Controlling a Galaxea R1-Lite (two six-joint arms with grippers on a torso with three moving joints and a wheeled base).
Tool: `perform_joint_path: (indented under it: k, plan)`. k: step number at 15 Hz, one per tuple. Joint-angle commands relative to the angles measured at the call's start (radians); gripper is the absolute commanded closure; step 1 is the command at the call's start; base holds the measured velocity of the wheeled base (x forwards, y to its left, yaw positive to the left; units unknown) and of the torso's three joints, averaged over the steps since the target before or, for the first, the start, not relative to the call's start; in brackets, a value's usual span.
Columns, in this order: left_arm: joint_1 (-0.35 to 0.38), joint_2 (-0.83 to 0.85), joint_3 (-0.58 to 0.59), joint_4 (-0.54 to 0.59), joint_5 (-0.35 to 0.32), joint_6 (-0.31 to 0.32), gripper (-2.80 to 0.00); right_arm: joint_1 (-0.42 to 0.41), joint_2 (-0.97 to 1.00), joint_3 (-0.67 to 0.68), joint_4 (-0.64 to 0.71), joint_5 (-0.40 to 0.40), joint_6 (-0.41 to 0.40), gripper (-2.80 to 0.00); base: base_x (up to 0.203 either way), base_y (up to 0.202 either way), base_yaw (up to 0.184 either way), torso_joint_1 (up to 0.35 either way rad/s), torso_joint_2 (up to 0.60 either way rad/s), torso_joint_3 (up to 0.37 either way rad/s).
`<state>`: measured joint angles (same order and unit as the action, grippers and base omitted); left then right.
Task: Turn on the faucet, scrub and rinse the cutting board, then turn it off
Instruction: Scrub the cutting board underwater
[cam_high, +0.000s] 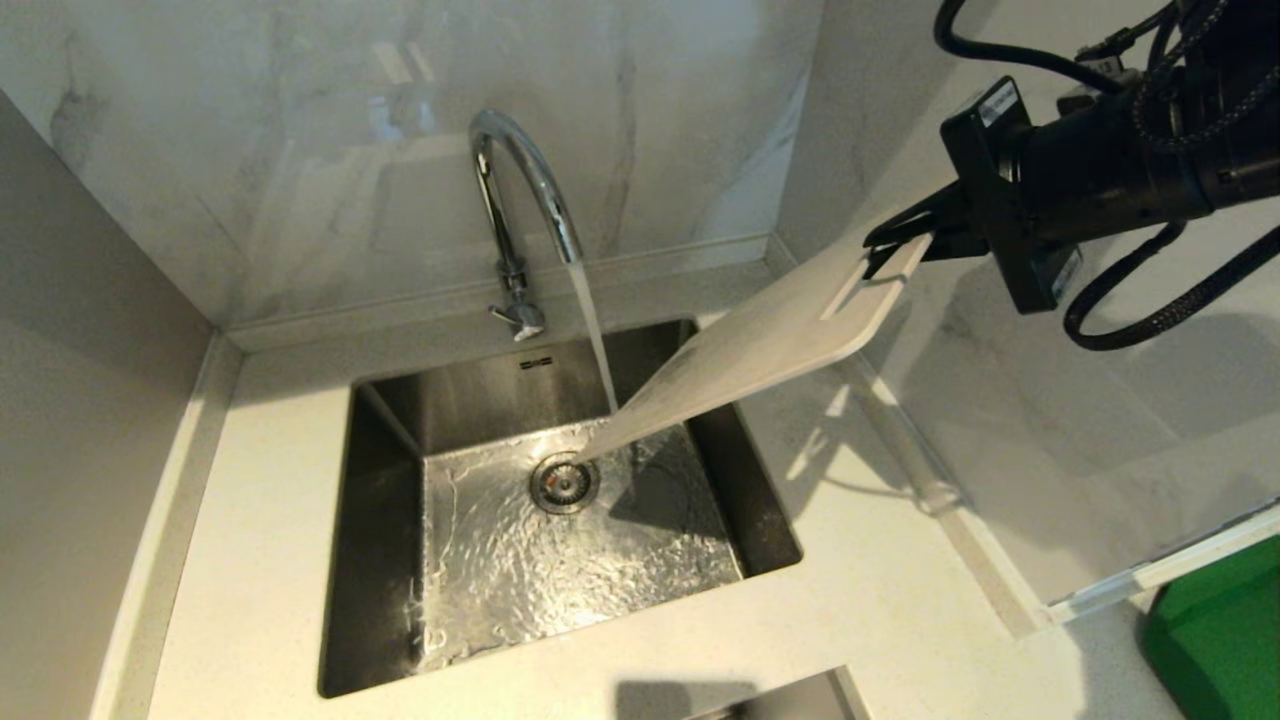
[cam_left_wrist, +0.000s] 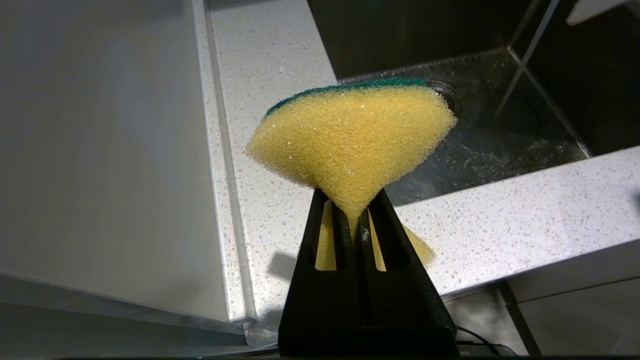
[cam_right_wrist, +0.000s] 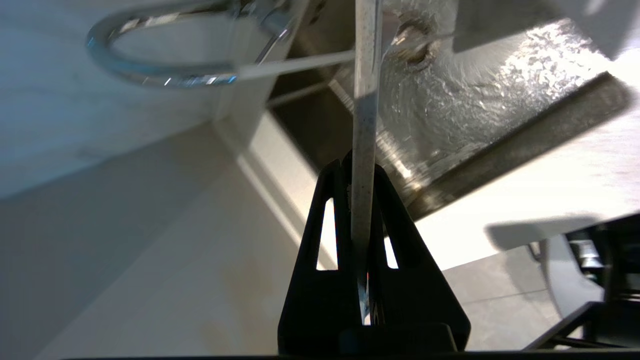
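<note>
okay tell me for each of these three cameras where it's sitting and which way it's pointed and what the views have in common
Head view: from the robot's head, looking forward and down at the sink and running faucet; the right gripper and arm show, holding the cutting board.
Left wrist view: behind the left gripper, facing counter and sink corner; its fingers pinch a sponge.
Right wrist view: behind the right gripper, looking along the board's edge toward faucet and sink.
Shared: all three show the sink; head and right wrist both show faucet and board.

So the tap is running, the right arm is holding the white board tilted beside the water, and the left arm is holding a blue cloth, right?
Nearly. The left gripper holds a yellow-and-green sponge, not a blue cloth; the left wrist view shows it. The faucet is running, and the right gripper holds the cutting board tilted beside the stream.
</note>
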<state>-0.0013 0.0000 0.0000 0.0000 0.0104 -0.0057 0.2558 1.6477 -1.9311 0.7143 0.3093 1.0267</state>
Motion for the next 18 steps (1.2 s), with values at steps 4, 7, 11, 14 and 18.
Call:
perform_joint_path:
  k: [4,7,11,14,18]
  plan:
    - [0.000,0.002,0.000,0.000,0.000,0.000,0.00,0.000,0.115,-0.002,-0.087,0.037,0.004,0.00,0.000,0.000,0.000,0.000,0.00,0.000]
    - [0.000,0.002,0.000,0.000,0.000,0.000,0.00,0.000,0.172,-0.002,-0.101,0.082,0.009,0.00,0.000,0.000,0.000,0.000,0.00,0.000]
    - [0.000,0.002,0.000,0.000,0.000,0.000,0.00,0.002,0.246,-0.004,-0.220,0.111,0.006,0.00,0.000,0.000,0.000,0.000,0.00,0.000]
    - [0.000,0.002,0.000,0.000,0.000,0.000,0.00,0.004,0.295,-0.005,-0.260,0.159,0.013,0.00,0.000,0.000,0.000,0.000,0.00,0.000]
    - [0.000,0.002,0.000,0.000,0.000,0.000,0.00,0.015,0.345,-0.006,-0.321,0.182,0.021,0.00,0.000,0.000,0.000,0.000,0.00,0.000]
